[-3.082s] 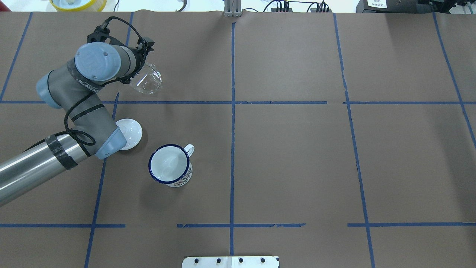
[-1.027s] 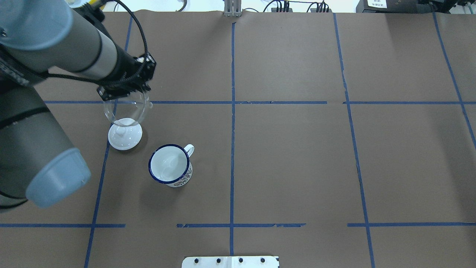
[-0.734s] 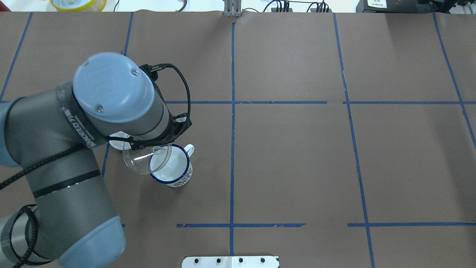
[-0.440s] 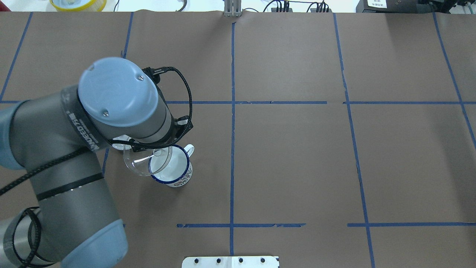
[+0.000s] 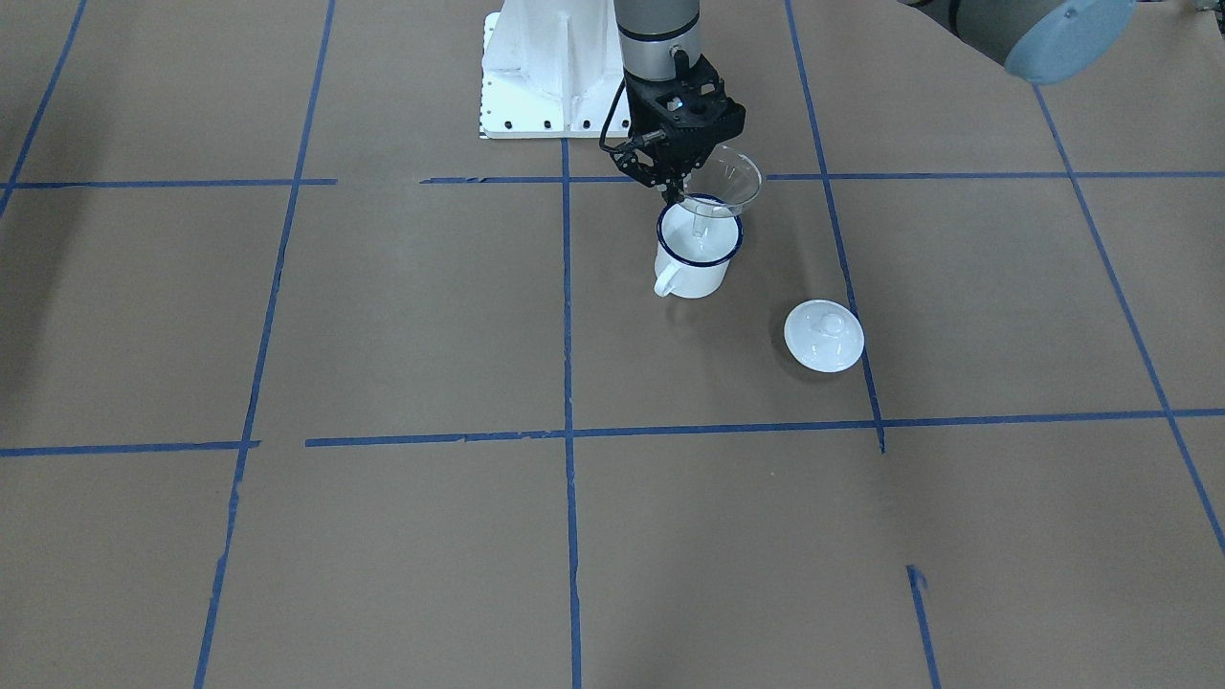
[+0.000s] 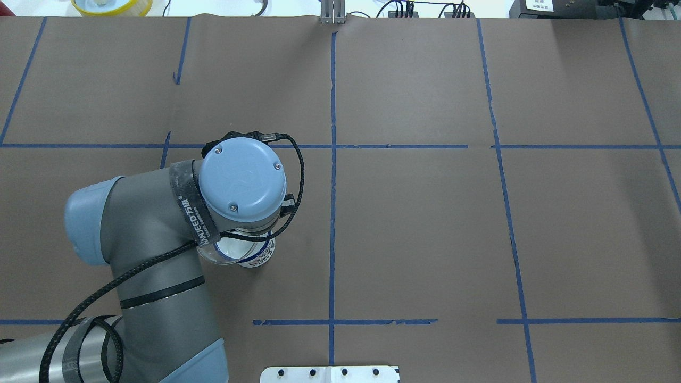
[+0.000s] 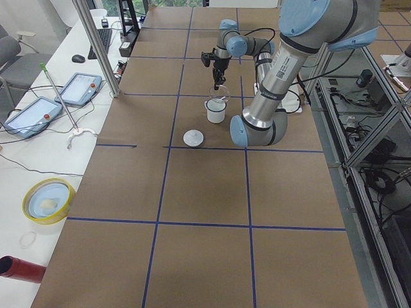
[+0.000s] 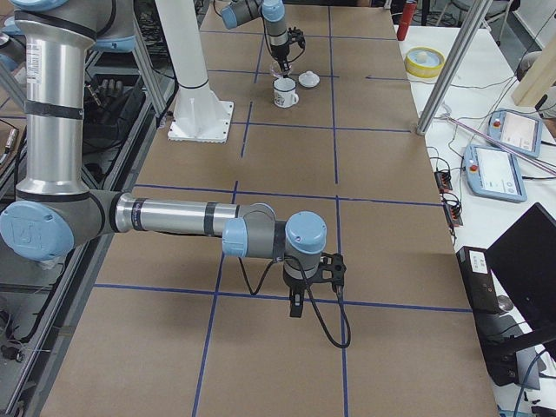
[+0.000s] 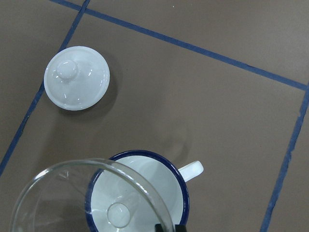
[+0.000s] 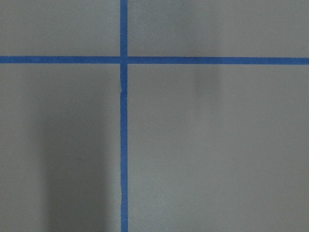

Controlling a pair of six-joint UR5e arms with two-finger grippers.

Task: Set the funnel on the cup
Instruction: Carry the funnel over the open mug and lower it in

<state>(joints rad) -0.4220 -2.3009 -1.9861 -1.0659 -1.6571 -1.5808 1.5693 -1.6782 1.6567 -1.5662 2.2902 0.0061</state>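
Note:
The cup [image 5: 697, 258], a white mug with a dark blue rim, stands upright on the brown table. My left gripper [image 5: 681, 194] is shut on the rim of the clear funnel [image 5: 731, 180] and holds it just above the cup. The funnel's stem hangs inside the cup's mouth, and its bowl sits off-centre. The left wrist view shows the funnel [image 9: 91, 198] overlapping the cup [image 9: 159, 179]. In the overhead view my wrist hides most of the cup [image 6: 259, 258]. My right gripper [image 8: 295, 306] hangs over bare table far away; it is open.
A white round knobbed lid [image 5: 823, 335] lies on the table near the cup, on my left side of it; it also shows in the left wrist view [image 9: 76, 77]. Blue tape lines cross the table. A white base plate [image 5: 536, 77] is by the robot.
My left arm has carried the funnel from the table to above the cup. It has then shifted further, so my wrist now covers the cup in the overhead view.

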